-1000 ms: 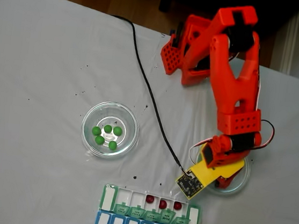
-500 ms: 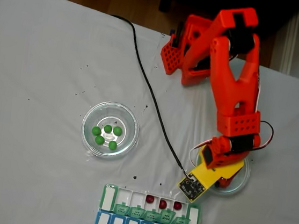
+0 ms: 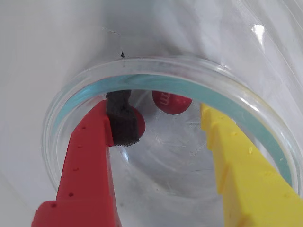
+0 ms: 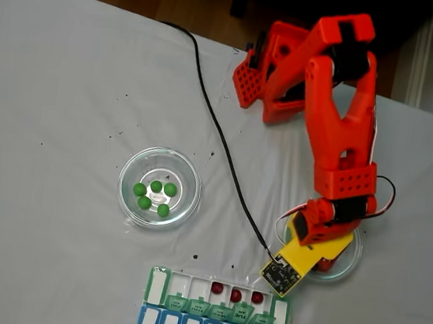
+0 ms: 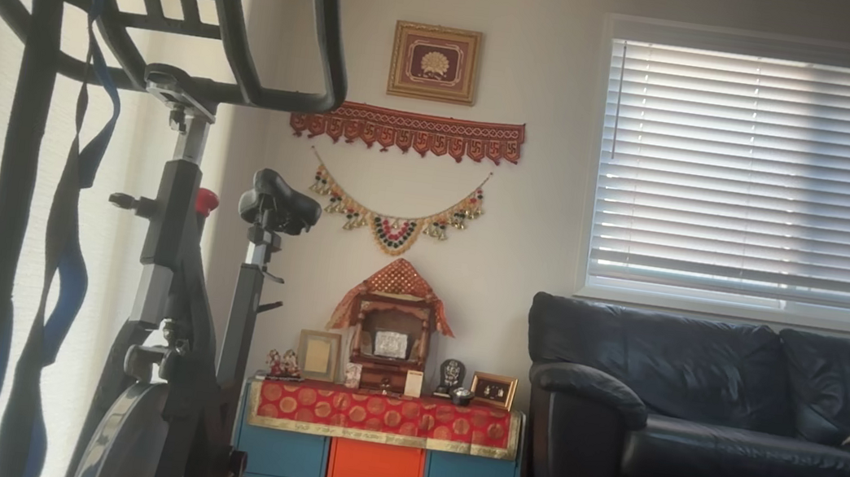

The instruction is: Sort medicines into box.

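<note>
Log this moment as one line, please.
end effector: open, inside glass dish | two red balls there | three in organiser

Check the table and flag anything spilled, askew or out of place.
Tiny black specks are scattered over the white tablecloth around the dish of green balls, like spilled crumbs. Otherwise nothing stands out: three red balls sit in separate compartments of the green-lidded box, and the gripper is open inside the other dish.
</note>
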`<state>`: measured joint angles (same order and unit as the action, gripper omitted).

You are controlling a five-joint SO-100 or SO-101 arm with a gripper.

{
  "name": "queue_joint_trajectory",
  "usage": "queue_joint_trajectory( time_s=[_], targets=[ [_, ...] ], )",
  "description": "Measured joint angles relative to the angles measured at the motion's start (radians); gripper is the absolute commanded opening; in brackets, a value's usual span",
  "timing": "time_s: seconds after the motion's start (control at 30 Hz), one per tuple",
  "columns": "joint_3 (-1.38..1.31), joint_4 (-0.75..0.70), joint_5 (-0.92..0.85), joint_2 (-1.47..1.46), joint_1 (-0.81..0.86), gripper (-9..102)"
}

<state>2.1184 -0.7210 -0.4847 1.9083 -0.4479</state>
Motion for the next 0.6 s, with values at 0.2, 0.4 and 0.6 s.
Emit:
queue_joint_trajectory(
  time_s=[0.2,0.4,0.6],
  targets=[
    [0.0,0.025,0.0,0.0,0.012,18],
    [0.015,0.038,-0.017,0.0,0.012,18],
    [0.032,0.054,-0.038,0.002,0.012,19]
  ],
)
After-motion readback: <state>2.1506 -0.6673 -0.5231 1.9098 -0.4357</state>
